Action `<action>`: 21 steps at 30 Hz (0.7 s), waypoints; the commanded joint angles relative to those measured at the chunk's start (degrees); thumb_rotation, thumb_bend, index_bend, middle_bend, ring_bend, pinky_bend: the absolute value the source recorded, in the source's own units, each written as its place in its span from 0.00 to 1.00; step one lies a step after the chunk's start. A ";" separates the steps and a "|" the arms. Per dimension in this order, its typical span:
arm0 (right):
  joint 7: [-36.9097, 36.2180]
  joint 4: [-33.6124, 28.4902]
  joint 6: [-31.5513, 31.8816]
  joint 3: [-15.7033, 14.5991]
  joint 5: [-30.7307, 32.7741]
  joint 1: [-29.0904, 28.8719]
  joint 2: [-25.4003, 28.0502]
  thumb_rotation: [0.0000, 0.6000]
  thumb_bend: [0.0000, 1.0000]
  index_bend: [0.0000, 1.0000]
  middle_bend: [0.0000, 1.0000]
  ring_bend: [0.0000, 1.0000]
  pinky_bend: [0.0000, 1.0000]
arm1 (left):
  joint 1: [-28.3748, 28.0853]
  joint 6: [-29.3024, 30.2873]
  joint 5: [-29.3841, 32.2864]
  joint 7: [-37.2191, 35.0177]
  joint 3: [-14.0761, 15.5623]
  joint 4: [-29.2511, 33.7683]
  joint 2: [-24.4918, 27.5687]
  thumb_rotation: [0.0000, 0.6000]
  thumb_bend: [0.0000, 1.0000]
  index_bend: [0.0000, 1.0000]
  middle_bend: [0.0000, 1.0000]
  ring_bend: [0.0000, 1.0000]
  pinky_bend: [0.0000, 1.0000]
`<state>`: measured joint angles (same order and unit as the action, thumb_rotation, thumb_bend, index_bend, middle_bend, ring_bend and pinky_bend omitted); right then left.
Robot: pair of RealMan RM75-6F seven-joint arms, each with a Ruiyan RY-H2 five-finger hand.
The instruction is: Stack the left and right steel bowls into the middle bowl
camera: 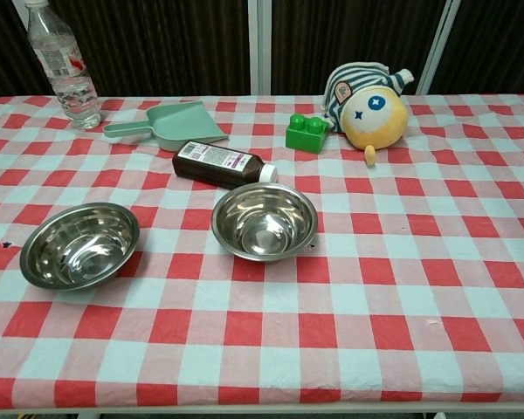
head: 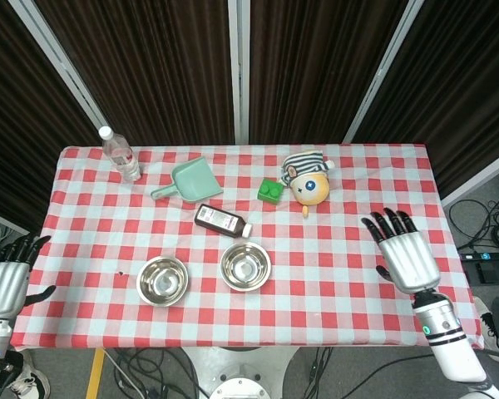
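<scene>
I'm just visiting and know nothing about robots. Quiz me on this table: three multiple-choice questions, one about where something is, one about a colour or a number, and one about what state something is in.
1. Where does the brown bottle lie?
A. Just behind the right-hand bowl
B. Beside the plush toy
C. Inside a bowl

2. What colour is the scoop?
A. Red
B. Pale green
C. Yellow

3. What is the right hand doing?
A. Gripping a bowl
B. Pressing the green block
C. Holding nothing, fingers apart

Answers:
1 A: the bottle lies on its side just behind that bowl.
2 B: the scoop is pale green in both views.
3 C: the hand hovers over the table's right side, away from everything.
</scene>
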<state>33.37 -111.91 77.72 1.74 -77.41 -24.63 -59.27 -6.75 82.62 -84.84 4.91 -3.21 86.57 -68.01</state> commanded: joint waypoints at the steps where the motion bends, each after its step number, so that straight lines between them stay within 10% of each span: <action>1: -6.46 2.91 2.71 -0.89 -0.78 3.85 2.27 1.00 0.02 0.14 0.10 0.02 0.02 | -0.85 -1.20 -1.60 2.60 1.24 2.28 0.55 1.00 0.12 0.20 0.19 0.16 0.23; 21: -16.50 9.89 1.01 1.13 -2.27 6.58 1.52 1.00 0.02 0.11 0.06 0.00 0.00 | -5.68 -10.49 -4.07 19.40 4.67 9.69 -5.78 1.00 0.12 0.20 0.23 0.18 0.35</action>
<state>16.98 -102.12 78.82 2.77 -79.78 -18.07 -57.72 -11.72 73.02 -88.73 23.31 1.33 96.14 -72.93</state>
